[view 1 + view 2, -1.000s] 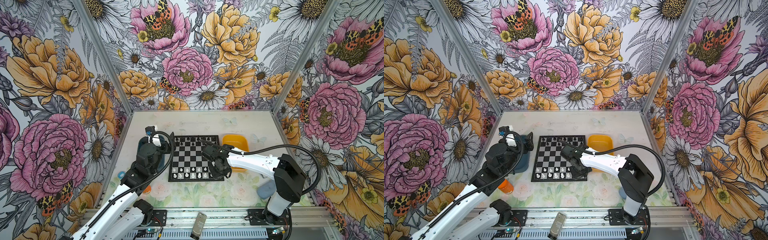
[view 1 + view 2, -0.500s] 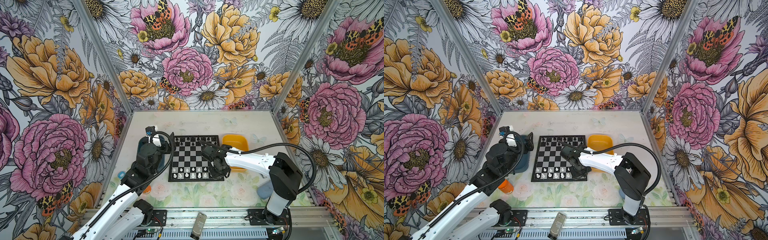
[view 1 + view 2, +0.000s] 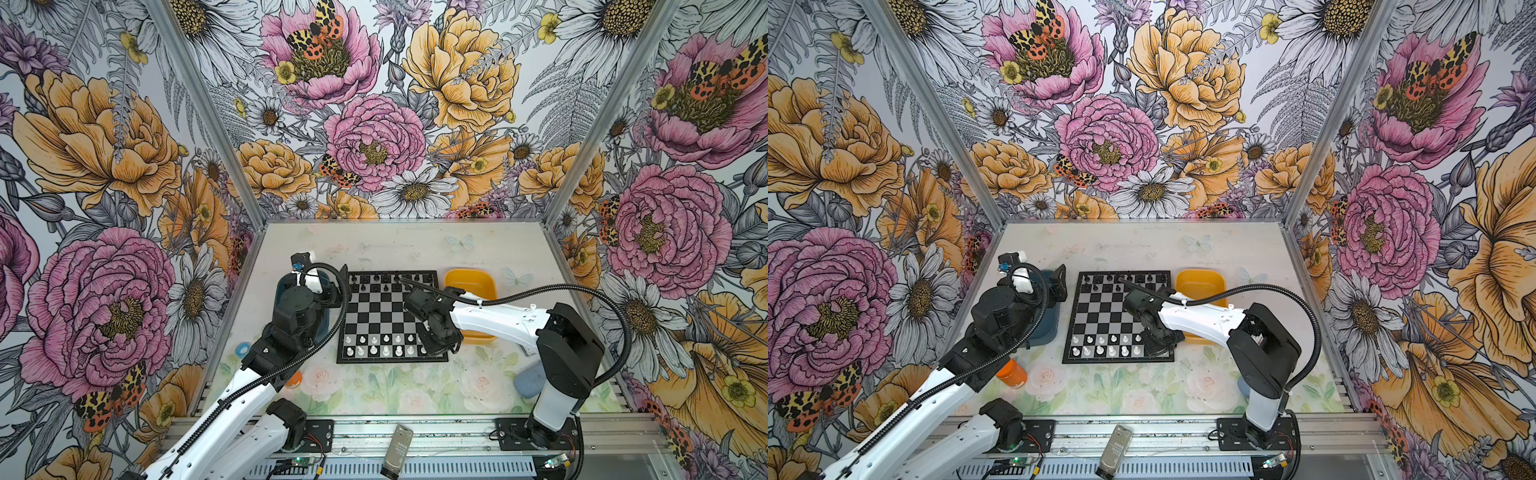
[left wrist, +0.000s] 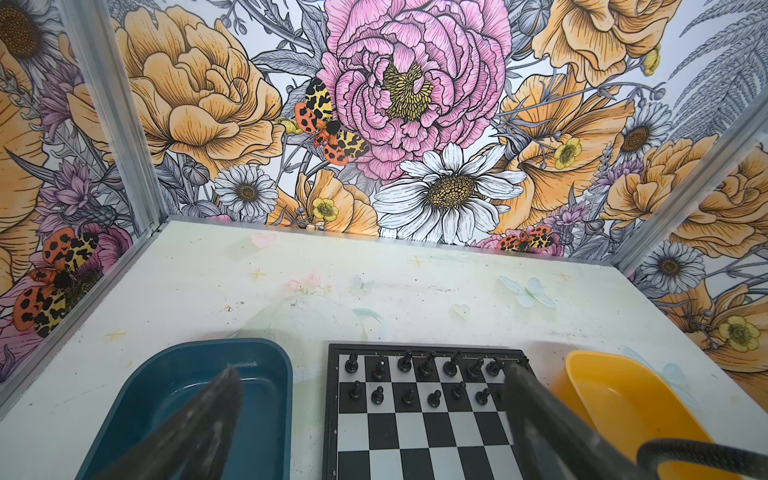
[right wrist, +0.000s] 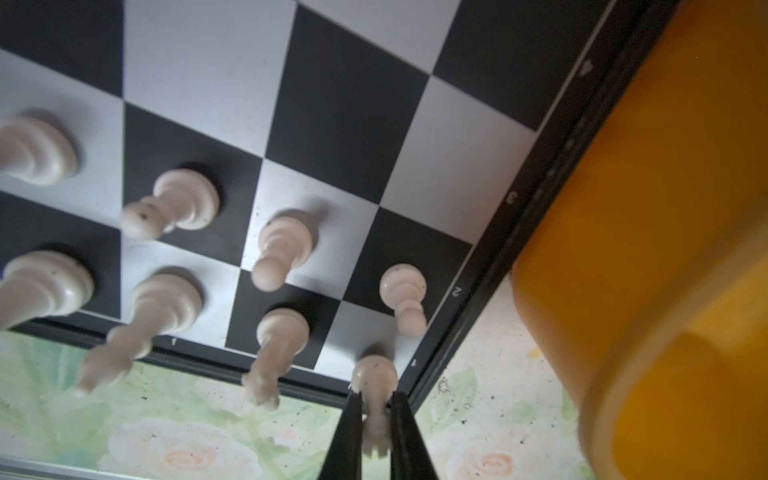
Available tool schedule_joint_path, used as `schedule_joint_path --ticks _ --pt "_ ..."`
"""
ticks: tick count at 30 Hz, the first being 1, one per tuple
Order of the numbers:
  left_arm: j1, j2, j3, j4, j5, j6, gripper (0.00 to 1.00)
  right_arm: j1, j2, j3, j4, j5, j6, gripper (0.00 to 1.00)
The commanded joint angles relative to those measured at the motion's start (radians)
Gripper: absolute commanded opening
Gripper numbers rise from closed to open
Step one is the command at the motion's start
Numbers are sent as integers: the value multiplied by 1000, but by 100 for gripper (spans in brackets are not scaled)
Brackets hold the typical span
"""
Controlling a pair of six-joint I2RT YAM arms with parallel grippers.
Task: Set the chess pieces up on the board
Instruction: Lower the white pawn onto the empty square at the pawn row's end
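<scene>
White chess pieces (image 3: 374,351) nearly fill two rows of the board (image 3: 386,307); the right pincer (image 5: 375,397) clamps the corner rook (image 5: 374,368), the left pincer (image 4: 376,370) gapes empty.

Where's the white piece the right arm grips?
Right wrist view: the white piece sits at the board's corner square beside the yellow tray, in the right end effector.

Teal tray (image 4: 266,399), yellow tray (image 3: 469,279), perhaps orange bottle (image 3: 1012,372).

On the board (image 3: 390,316) the middle rows lie bare, open to a pass from above. White chess pieces (image 5: 282,245) crowd the near rows (tightly spaced), black pieces (image 4: 427,365) the far ones. The yellow tray (image 4: 615,395) and the blue tray (image 4: 266,374) flank its sides.
</scene>
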Motion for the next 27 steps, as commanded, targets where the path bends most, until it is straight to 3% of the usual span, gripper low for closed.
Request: schedule_joint_path --ticks 1,27 --pt "-4 -1 -8 2 -22 18 99 -10 20 6 22 -1 -8 0" --pt "-5 -1 -10 2 -25 19 99 -10 29 -11 39 -13 0 0"
